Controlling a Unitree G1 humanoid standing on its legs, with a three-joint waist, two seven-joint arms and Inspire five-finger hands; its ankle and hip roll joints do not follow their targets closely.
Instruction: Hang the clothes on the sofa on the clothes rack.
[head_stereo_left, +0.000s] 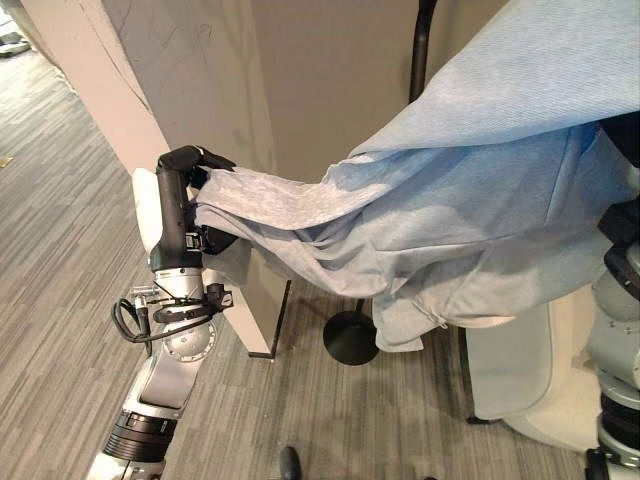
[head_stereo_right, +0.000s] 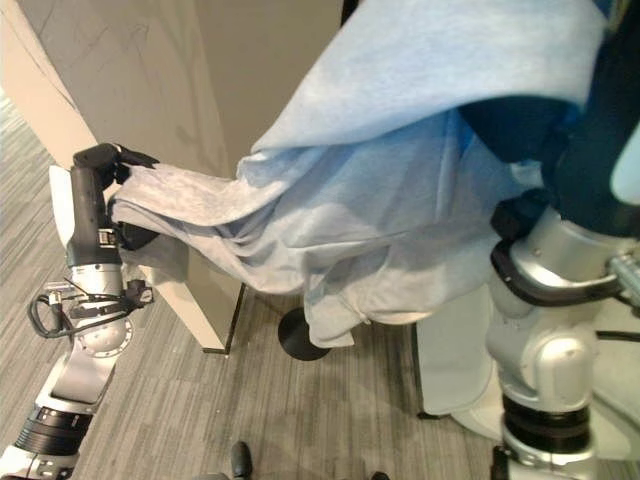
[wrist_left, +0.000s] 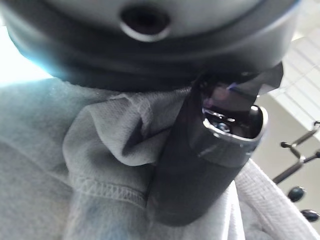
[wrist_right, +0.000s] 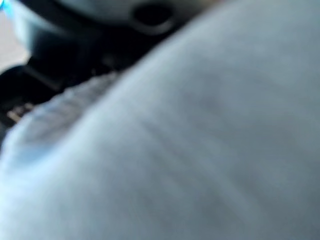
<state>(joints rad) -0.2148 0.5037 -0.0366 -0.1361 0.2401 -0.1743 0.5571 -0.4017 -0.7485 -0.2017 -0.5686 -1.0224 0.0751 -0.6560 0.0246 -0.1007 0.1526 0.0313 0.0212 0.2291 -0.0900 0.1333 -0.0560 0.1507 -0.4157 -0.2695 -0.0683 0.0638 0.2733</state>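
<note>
Around a light-blue garment (head_stereo_left: 470, 210), left hand (head_stereo_left: 185, 175), fingers curled.

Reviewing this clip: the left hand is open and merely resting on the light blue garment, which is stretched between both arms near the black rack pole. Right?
Not quite. The left hand is shut on the light blue garment, its fingers curled round a bunched edge, as the left wrist view shows. The rest holds: the cloth spans towards the right arm, by the black rack pole.

I can't read my right hand (head_stereo_right: 590, 140): the light blue garment (head_stereo_left: 480, 200) drapes over it, hiding the fingers, and its wrist view is a blur of cloth. The clothes rack (head_stereo_left: 352, 335) shows me its round base below the garment and a bit of pole above; its hooks show in the left wrist view.
</note>
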